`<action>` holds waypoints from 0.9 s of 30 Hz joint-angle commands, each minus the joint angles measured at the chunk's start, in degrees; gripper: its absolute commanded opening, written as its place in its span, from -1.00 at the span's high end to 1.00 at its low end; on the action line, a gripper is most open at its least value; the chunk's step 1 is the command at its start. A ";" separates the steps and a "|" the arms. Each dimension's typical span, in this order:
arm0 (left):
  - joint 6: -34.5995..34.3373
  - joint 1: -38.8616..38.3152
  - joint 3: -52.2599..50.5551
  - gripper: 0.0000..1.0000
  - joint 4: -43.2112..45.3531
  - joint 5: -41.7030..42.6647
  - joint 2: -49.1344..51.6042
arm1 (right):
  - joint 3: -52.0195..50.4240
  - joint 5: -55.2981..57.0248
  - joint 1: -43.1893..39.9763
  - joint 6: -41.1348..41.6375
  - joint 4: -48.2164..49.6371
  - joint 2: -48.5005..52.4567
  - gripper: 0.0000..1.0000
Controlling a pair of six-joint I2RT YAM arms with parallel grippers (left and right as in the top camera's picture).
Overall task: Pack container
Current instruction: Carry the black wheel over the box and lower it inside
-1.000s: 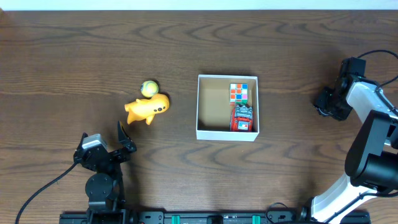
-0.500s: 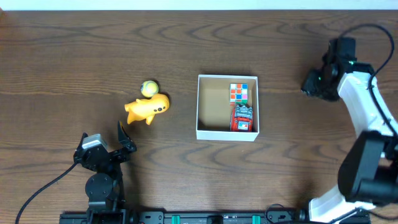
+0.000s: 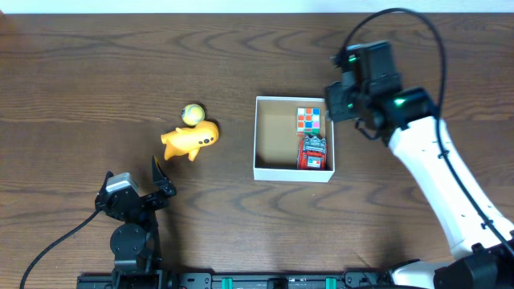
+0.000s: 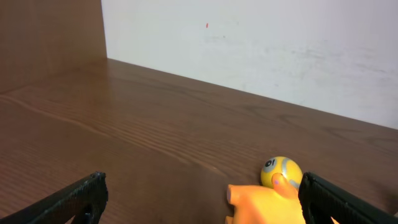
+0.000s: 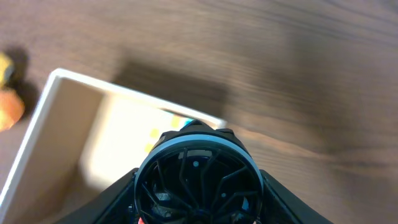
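Note:
The container is a square white-walled box with a brown inside at the table's middle. It holds a colour-tiled cube and a red toy car. My right gripper hovers over the box's far right corner, part open and holding a round black spoked toy with a pale rim. In the right wrist view the box rim lies below my right gripper. An orange animal toy and a yellow ball lie left of the box. My left gripper is open and empty, with the orange toy ahead of it.
The yellow ball touches the orange toy's far side. A pale wall stands behind the table's far edge. Bare wood surrounds the box on all sides.
My right arm has swung left from the table's right side to above the box's far right corner. The left arm and the toys have not moved.

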 commanded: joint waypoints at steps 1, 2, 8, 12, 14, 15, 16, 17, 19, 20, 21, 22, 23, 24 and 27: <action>0.55 -0.13 -1.70 -0.96 -0.90 -0.07 -0.35 | 0.98 2.34 3.80 -1.68 0.04 -0.09 -0.15; 0.55 -0.13 -1.70 -0.96 -0.90 -0.07 -0.35 | 1.01 2.36 4.85 -1.68 0.20 0.31 -0.14; 0.55 -0.13 -1.70 -0.96 -0.90 -0.07 -0.35 | 0.98 4.28 7.82 -1.68 0.83 4.00 -0.12; 0.55 -0.13 -1.70 -0.96 -0.90 -0.07 -0.35 | 0.98 6.36 7.98 -1.68 1.49 7.89 -0.13; 0.55 -0.13 -1.70 -0.96 -0.90 -0.07 -0.35 | 0.98 7.82 7.96 -1.68 2.03 9.97 -0.13; 0.55 -0.13 -1.70 -0.96 -0.90 -0.04 -0.35 | 0.98 8.59 7.89 -1.70 2.23 10.88 -0.13; 0.55 -0.13 -1.70 -0.96 -0.90 -0.07 -0.35 | 0.98 9.33 7.87 -1.68 2.40 11.63 -0.12; 0.55 -0.13 -1.70 -0.96 -0.90 -0.07 -0.35 | 0.98 9.84 7.87 -1.68 2.45 12.17 -0.12; 0.55 -0.13 -1.70 -0.96 -0.90 -0.07 -0.35 | 0.98 11.13 7.87 -1.68 2.36 13.07 -0.12; 0.55 -0.13 -1.70 -0.96 -0.90 -0.07 -0.35 | 0.98 11.32 7.87 -1.66 2.34 13.46 -0.13; 0.55 -0.13 -1.70 -0.96 -0.90 -0.07 -0.35 | 0.98 11.32 7.87 -1.68 2.32 13.57 -0.13; 0.55 -0.13 -1.70 -0.96 -0.90 -0.07 -0.35 | 0.98 11.34 7.87 -1.66 2.16 13.64 -0.13; 0.55 -0.13 -1.70 -0.96 -0.90 -0.07 -0.35 | 0.98 11.34 7.87 -1.66 2.14 13.68 -0.13; 0.55 -0.13 -1.70 -0.96 -0.90 -0.07 -0.35 | 0.98 11.37 7.87 -1.66 2.12 13.68 -0.12; 0.55 -0.13 -1.70 -0.96 -0.90 -0.07 -0.35 | 0.98 11.37 7.85 -1.62 2.12 13.70 -0.13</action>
